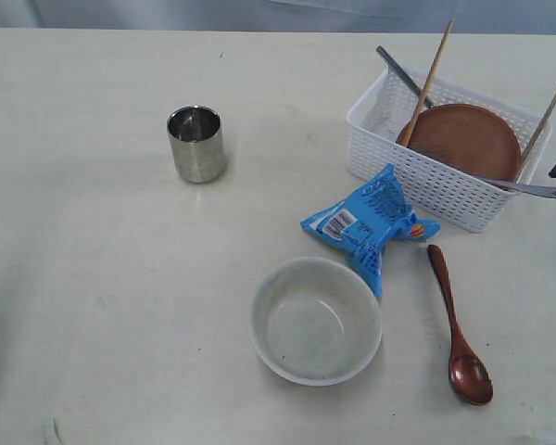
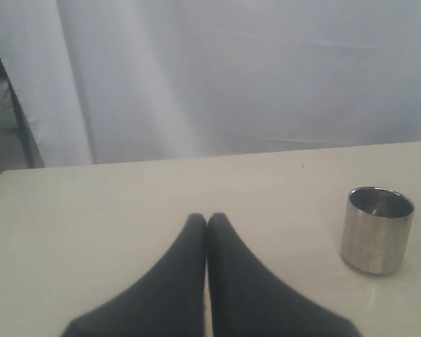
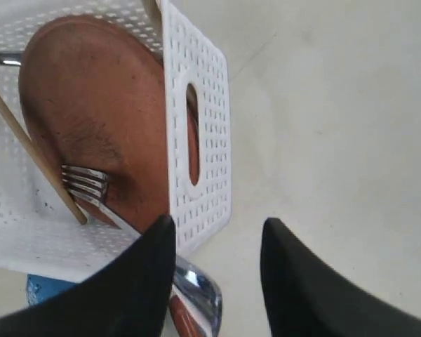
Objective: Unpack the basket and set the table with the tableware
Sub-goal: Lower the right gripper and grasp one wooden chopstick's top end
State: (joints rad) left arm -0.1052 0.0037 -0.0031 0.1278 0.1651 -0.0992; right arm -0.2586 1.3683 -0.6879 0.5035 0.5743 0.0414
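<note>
The white basket point(image 1: 417, 176) stands at the back right of the table point(image 1: 93, 278). It holds the brown plate point(image 1: 465, 139), two chopsticks point(image 1: 430, 79), a fork point(image 1: 528, 188) with its handle over the rim, and another metal handle point(image 1: 403, 74). On the table are the steel cup point(image 1: 196, 144), the off-white bowl point(image 1: 315, 320) and the dark wooden spoon point(image 1: 454, 324). My right gripper point(image 3: 219, 225) is open just outside the basket wall point(image 3: 196, 140), with the fork handle point(image 3: 196, 295) beside one finger. My left gripper point(image 2: 207, 219) is shut and empty, left of the cup point(image 2: 377, 229).
A blue snack packet point(image 1: 371, 222) lies between the basket and the bowl, touching the bowl's rim. A pale curtain point(image 2: 231, 70) hangs behind the table's far edge.
</note>
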